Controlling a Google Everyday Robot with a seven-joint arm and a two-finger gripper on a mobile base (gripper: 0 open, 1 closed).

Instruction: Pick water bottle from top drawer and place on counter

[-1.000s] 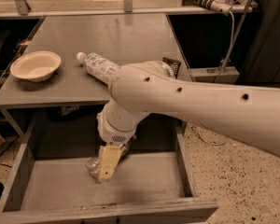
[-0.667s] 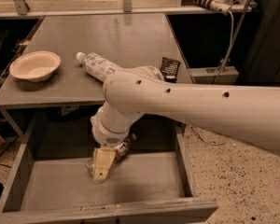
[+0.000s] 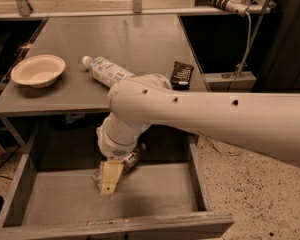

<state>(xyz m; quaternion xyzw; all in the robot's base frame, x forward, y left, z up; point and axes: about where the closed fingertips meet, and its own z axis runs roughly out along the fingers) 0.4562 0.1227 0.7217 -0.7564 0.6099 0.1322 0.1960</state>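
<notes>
Inspection of the single camera view, drawer pulled out.

1. Top drawer (image 3: 155,196): it fills the lower half of the frame. I can see its grey floor, its low side walls and its front panel, which runs along the bottom edge.

2. Water bottle (image 3: 133,157): it is inside the drawer, left of centre and toward the back. It sits at a slant, with the dark cap end pointing to the upper right and the clear body running down to the lower left. A reddish band shows near the shoulder. The lower part of the body is hidden behind the tool.

3. Gripper (image 3: 109,180): it is down inside the drawer, pointing at the floor, directly over the lower end of the water bottle. I cannot tell how far it is open, nor whether it has hold of the bottle, because its cream-coloured end covers the point where they meet.

4. Arm (image 3: 215,119): a thick white limb that enters from the right edge, crosses the middle of the frame and bends down over the counter's front edge into the drawer.

5. Counter (image 3: 140,39): a grey top filling the upper left and centre of the frame. On it I see:
- a pale bowl (image 3: 38,70) at the left
- a labelled bottle (image 3: 107,71) lying on its side near the middle
- a dark packet (image 3: 181,75) at the right edge, just beside the arm
</notes>
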